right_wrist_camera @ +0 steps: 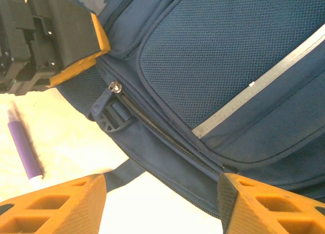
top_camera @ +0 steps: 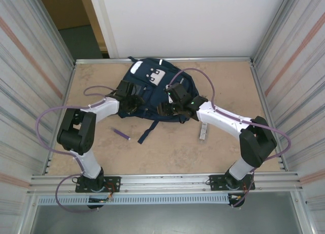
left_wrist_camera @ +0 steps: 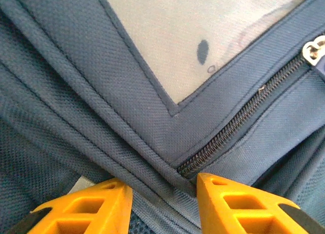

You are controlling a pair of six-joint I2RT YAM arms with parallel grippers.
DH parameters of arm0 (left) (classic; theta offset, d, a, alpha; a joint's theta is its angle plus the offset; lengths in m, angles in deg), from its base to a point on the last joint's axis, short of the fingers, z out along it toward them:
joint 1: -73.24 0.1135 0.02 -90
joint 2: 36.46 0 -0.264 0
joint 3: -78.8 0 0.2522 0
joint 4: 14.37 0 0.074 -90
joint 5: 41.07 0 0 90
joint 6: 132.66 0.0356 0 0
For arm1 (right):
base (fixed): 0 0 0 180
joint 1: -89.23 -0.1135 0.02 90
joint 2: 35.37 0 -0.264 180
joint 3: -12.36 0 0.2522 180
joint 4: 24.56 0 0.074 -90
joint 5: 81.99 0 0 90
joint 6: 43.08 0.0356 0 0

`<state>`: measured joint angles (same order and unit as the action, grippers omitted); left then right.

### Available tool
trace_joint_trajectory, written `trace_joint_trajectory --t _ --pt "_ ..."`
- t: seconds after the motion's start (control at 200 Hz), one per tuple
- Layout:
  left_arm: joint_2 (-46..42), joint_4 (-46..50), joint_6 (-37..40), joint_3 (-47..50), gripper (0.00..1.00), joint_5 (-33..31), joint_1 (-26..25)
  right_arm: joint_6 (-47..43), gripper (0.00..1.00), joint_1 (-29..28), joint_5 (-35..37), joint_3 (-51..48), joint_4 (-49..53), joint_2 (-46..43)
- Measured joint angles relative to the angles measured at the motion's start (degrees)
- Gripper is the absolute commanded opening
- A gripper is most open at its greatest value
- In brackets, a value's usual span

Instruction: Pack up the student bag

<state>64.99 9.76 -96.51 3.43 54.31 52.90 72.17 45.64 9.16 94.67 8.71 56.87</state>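
Surroundings: a tan table (top_camera: 167, 158) is enclosed by ribbed metal side walls, and a white panel is set at the back.
Student bag: the student bag (top_camera: 150, 87) is laid at the far middle of the table, with a dark strap (top_camera: 147, 131) trailed towards the near edge.
Left gripper: the left gripper (left_wrist_camera: 163, 187) is set against the bag's front, just below a pale patch (left_wrist_camera: 203, 36). Its orange fingers are parted and a ridge of seam fabric is seen running between them, but no clamping is shown.
Right gripper: the right gripper (right_wrist_camera: 161, 183) is held over the bag's near edge, its fingers spread wide with nothing gripped between them.
Zip: a zip (right_wrist_camera: 167, 137) is seen closed along that edge, its pull (right_wrist_camera: 116, 86) lying just beside a dark buckle (right_wrist_camera: 109, 117).
Loose items: a purple pen (top_camera: 121, 134) and a pale flat bar (top_camera: 203, 131) are left on the table, near the bag but apart from it. What the bar is cannot be told.
Step in hand: opening the bag is judged to be the step, since the zip is shut and the loose items are not yet packed.
Next move: the pull would probably need to be pinched by the right gripper and drawn along the zip while the fabric is held taut by the left gripper. Close alignment is called for, as the pull is small.
Counts: one bag, one pen, one pale bar and two grippers are counted.
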Motion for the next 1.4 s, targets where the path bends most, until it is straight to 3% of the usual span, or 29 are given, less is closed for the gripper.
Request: trace_joint_trajectory --t 0.165,0.266,0.426,0.656,0.897,0.997,1.137,1.288,1.403 --pt "0.46 -1.25 -2.84 0.44 0.24 -1.44 -0.66 1.97 0.61 -1.31 -2.08 0.0 -0.94 1.51" --pt "0.44 -3.56 -5.18 1.84 0.0 -1.42 -0.63 6.05 0.61 -2.73 -3.04 0.0 -1.46 4.0" --pt "-1.2 -4.87 -6.25 3.32 0.0 -1.01 -0.63 11.91 0.61 -5.31 -3.54 0.72 -1.44 8.35" --pt "-6.93 -5.57 -7.28 6.6 0.0 1.03 -0.81 16.33 0.6 -6.05 -2.19 9.14 0.04 14.14" --pt "-8.13 -5.95 -9.05 7.93 0.0 4.11 -1.01 2.49 0.59 -6.58 0.48 11.72 -0.13 15.04" --pt "-8.15 -5.97 -9.64 7.96 0.0 5.38 -1.05 0.85 0.6 -6.67 2.73 14.64 3.13 16.63" --pt "-9.14 -7.06 -11.06 9.07 0.0 6.84 -1.07 15.41 0.55 -6.64 4.07 18.82 9.33 17.75" --pt "-10.95 -8.04 -12.63 10.75 0.0 8.35 -1.27 33.66 0.46 -6.54 2.08 17.57 9.7 17.64" --pt "-11.39 -8.22 -13.11 11.17 0.0 8.68 -1.53 42.21 0.43 -6.25 1.07 17.42 9.57 17.99"
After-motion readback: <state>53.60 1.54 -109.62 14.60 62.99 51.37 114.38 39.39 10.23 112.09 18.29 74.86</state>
